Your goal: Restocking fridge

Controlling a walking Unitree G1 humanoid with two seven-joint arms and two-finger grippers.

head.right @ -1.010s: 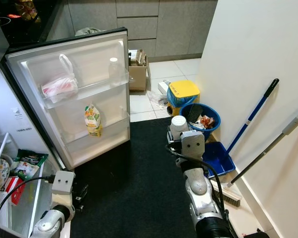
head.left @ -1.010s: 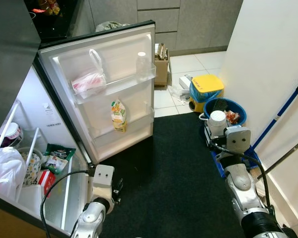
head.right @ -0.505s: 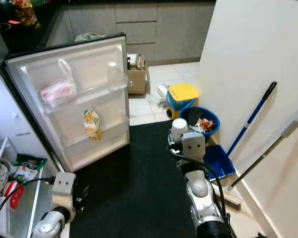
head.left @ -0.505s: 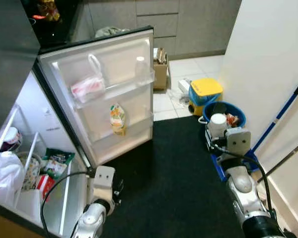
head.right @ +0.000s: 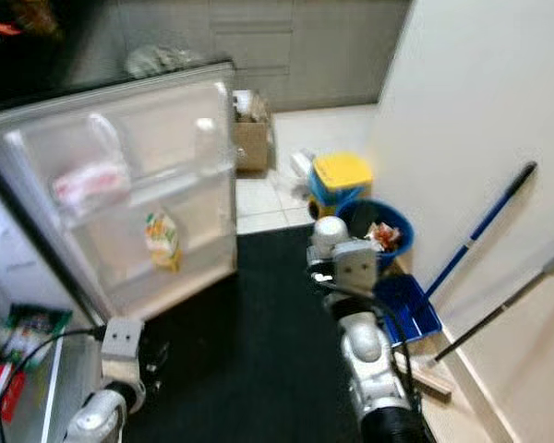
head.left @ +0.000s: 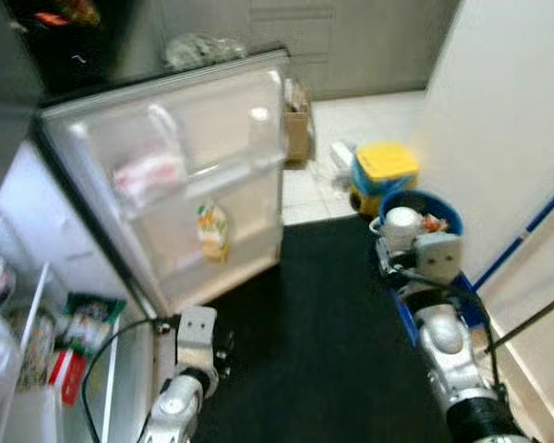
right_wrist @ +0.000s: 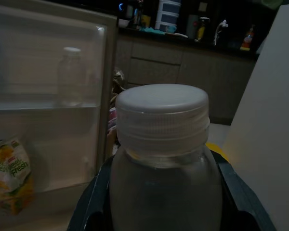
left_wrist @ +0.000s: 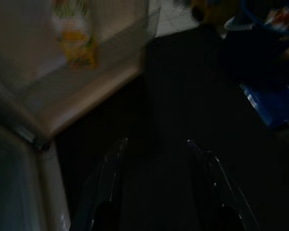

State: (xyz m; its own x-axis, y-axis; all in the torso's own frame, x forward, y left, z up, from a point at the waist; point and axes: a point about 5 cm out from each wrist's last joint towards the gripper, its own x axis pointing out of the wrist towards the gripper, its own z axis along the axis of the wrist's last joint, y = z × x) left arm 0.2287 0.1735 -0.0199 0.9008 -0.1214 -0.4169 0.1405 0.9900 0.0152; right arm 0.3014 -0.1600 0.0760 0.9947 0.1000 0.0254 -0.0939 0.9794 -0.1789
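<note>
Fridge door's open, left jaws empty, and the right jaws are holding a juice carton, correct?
Not a juice carton. The right wrist view shows the right gripper shut on a clear white-capped bottle. The fridge door is open, and the left gripper is empty.

The open fridge door (head.left: 203, 175) stands ahead on the left, with a bag (head.left: 148, 171) and a bottle (head.left: 259, 129) on its upper door shelf and a pouch (head.left: 210, 231) in the shelf below. Fridge shelves (head.left: 46, 332) with packets lie at the far left. A mat (head.left: 305, 323) covers the floor in front of the door. Behind the door's edge sits a cardboard box (head.left: 297, 120). To the right, against the wall (head.left: 508, 120), a lidded bin (head.left: 385, 171) stands behind a bucket (head.left: 425, 210); a dustpan (head.right: 406, 309) and broom handle (head.right: 485, 231) lie nearer. The right hand (head.left: 394, 247) holds a capped bottle (right_wrist: 159, 159) upright before the bucket; the left hand (left_wrist: 159, 192) hangs over the mat by the door's foot.
</note>
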